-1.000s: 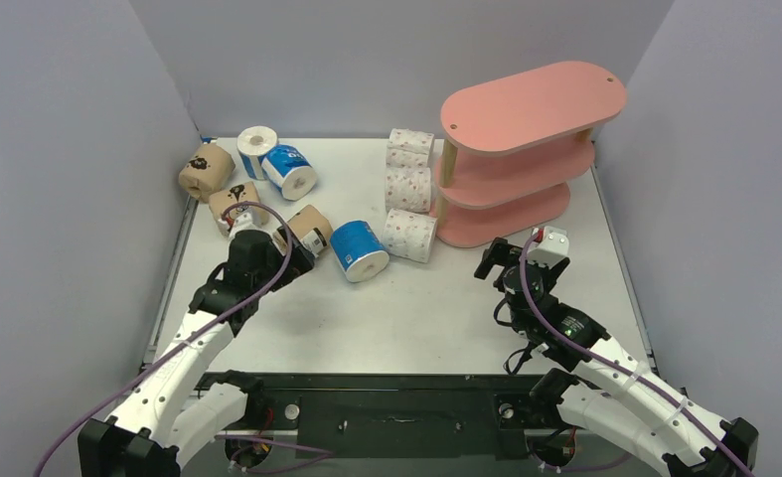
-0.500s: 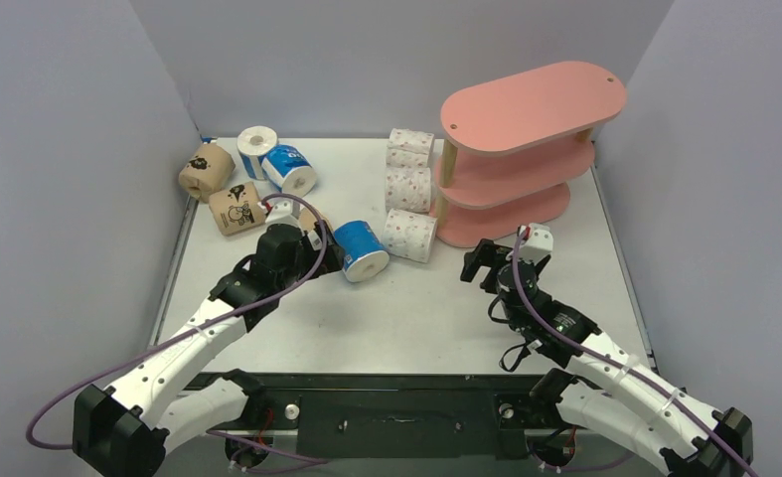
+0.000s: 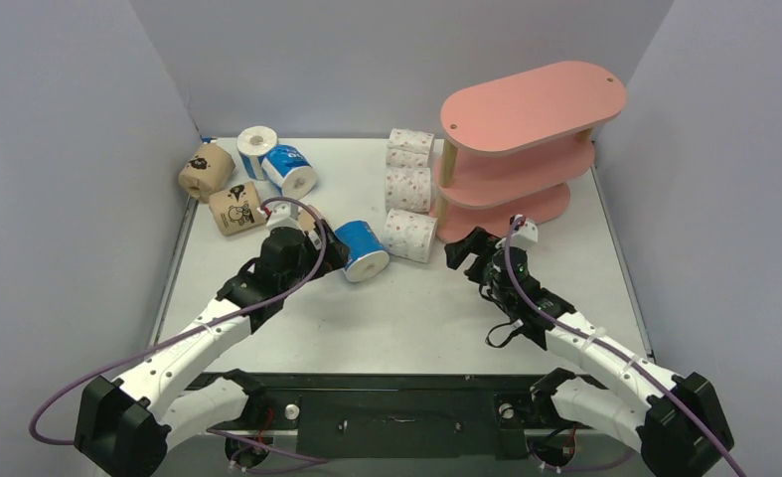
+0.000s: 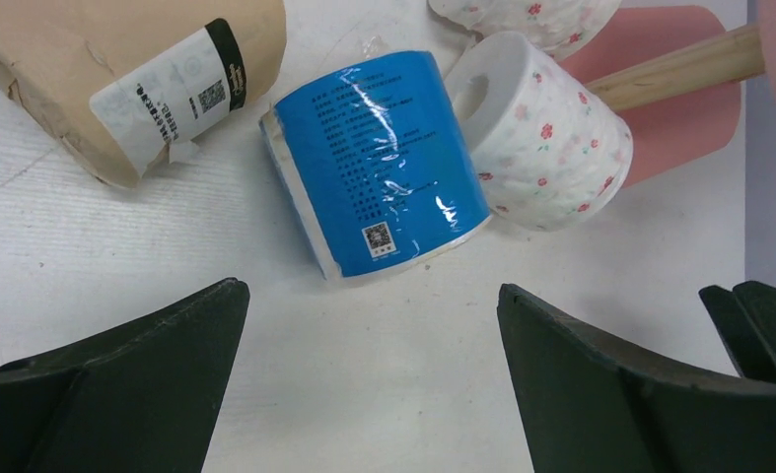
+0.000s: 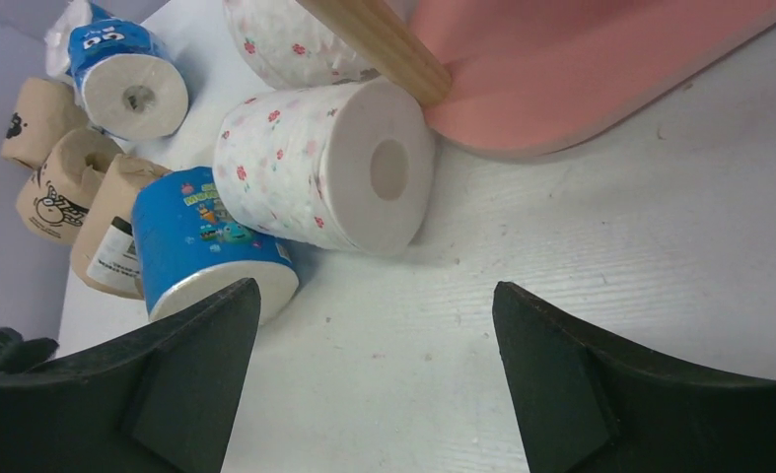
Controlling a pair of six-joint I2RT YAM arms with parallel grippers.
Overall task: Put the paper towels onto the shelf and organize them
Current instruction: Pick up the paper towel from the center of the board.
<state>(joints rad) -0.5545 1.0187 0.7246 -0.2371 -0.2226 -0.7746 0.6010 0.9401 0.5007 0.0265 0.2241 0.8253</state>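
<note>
Our left gripper (image 4: 371, 289) and right gripper (image 5: 376, 288) both gape wide, holding nothing. The shelf (image 3: 526, 99) stands at the far right of the table (image 3: 416, 308), with no roll on it that we can see. The dotted white roll (image 5: 315, 168) lies by its foot, the blue roll (image 4: 379, 177) against it. We judge both light, soft and slick-wrapped, so we would pinch gently across the round sides.

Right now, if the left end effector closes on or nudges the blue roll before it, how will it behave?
The blue roll lies on its side, so a nudge would probably roll it. Its glossy wrap shows glare, so it may slip. Wound paper with a hollow core: likely light, slightly squashy.
</note>
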